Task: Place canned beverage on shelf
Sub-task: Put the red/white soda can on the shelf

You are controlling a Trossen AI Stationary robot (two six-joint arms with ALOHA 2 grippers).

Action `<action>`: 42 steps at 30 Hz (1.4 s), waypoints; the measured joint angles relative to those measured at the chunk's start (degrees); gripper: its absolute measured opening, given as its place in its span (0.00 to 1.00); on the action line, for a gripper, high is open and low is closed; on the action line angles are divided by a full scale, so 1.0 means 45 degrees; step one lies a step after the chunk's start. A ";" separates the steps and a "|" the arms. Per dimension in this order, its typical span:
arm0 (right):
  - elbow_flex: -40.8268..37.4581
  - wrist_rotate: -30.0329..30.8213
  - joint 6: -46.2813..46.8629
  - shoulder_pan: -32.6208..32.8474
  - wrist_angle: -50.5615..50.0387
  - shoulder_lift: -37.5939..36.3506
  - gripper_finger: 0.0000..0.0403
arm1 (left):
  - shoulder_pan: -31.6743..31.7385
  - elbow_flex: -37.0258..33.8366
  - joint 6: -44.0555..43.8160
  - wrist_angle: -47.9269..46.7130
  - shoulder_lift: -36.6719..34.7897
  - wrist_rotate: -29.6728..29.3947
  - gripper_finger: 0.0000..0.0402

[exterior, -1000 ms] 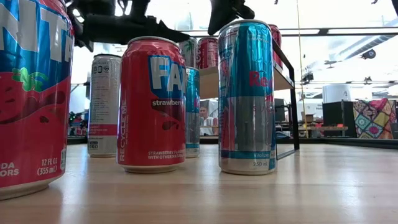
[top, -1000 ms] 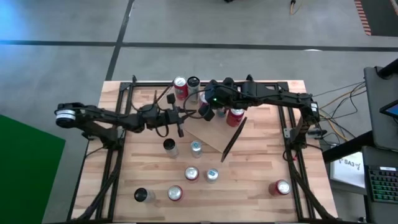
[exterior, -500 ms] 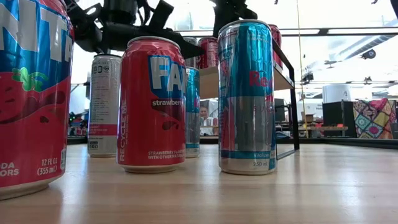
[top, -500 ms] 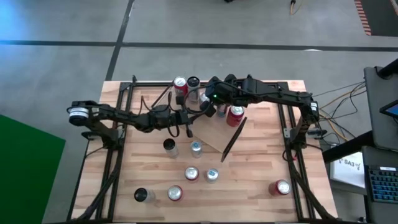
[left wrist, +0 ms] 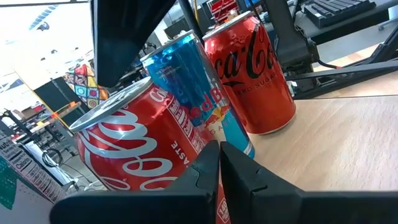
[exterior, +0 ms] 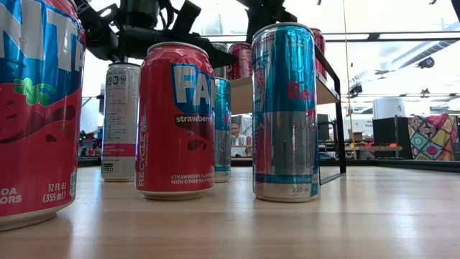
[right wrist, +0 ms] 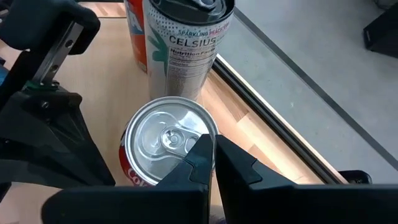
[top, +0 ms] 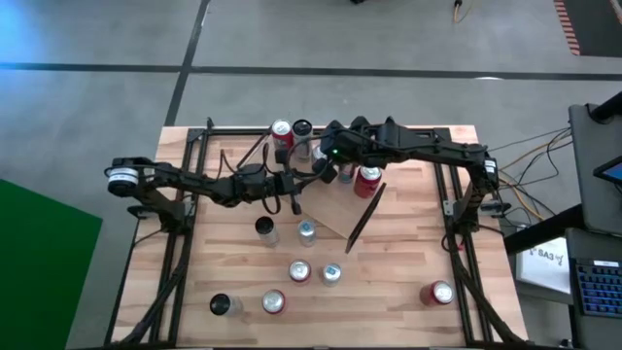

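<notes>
The shelf (top: 330, 209), a light plank with black end frames, stands askew at the table's middle. On it stand a Coca-Cola can (left wrist: 124, 162), a blue Red Bull can (left wrist: 186, 81) and a second Coca-Cola can (left wrist: 255, 68), also seen as the red can (top: 367, 178). My left gripper (left wrist: 218, 149) is shut and level, its tips right at the near Coca-Cola can's side. My right gripper (right wrist: 214, 142) is shut and slants down over that can's silver top (right wrist: 165, 140). In the high view the right arm partly hides this can. My left gripper points level at the near Coca-Cola can's side (left wrist: 186, 163) from the table's left; whether its shut tips touch it I cannot tell. My right gripper hangs with its shut tips at the rim of the can's top (right wrist: 198, 138); whether they touch I cannot tell.
A Celsius can (right wrist: 186, 37) and a red can (top: 282, 131) stand by the table's far edge. Several more cans stand on the near half of the table, among them a red one (top: 440, 292) at the near right. Large cans (exterior: 176, 119) fill the low view's foreground.
My left arm has reached toward the table's right edge and a little down, bringing its shut gripper up to the cans on the shelf, and has then kept still. The cans stand as before.
</notes>
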 joint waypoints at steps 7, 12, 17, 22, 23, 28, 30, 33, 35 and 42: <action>-0.0466 0.0050 -0.0008 0.0000 0.0506 0.0000 0.02 | 0.0000 0.0000 0.0024 -0.0015 -0.0005 -0.0005 0.00; -0.0554 0.0057 -0.0033 0.0000 0.0597 -0.0010 0.02 | 0.0000 0.0000 0.0027 -0.0031 -0.0005 -0.0005 0.00; -0.0483 -0.0011 -0.0478 -0.0024 0.0614 -0.0010 0.02 | 0.0000 0.0000 0.0087 -0.0052 -0.0010 -0.0005 0.00; -0.0483 -0.0034 -0.0809 -0.0083 0.0642 -0.0010 0.02 | 0.0000 0.0000 0.0090 -0.0059 -0.0015 -0.0005 0.00; -0.0483 -0.0029 -0.0926 -0.0083 0.0643 -0.0010 0.02 | 0.0000 0.0000 0.0113 -0.0068 -0.0015 -0.0006 0.00; -0.0251 0.0166 -0.1140 -0.0081 0.0633 -0.0007 0.02 | 0.0000 0.0000 0.0126 -0.0104 -0.0054 -0.0010 0.00; -0.0091 0.0202 -0.1155 -0.0024 0.0630 -0.0054 0.02 | 0.0000 -0.0004 0.0125 -0.0166 -0.0158 -0.0010 0.00; 0.0063 0.0300 -0.1319 0.0149 0.0594 -0.0143 0.02 | 0.0000 -0.0026 0.0124 -0.0209 -0.0259 -0.0010 0.00; 0.0109 0.0295 -0.1406 0.0275 0.0597 -0.0164 0.02 | 0.0000 -0.0069 0.0126 -0.0278 -0.0298 -0.0010 0.00; 0.0110 0.0015 -0.1164 0.0753 0.0531 -0.0165 0.02 | 0.0002 -0.0327 0.0157 -0.0483 -0.0727 -0.0010 0.00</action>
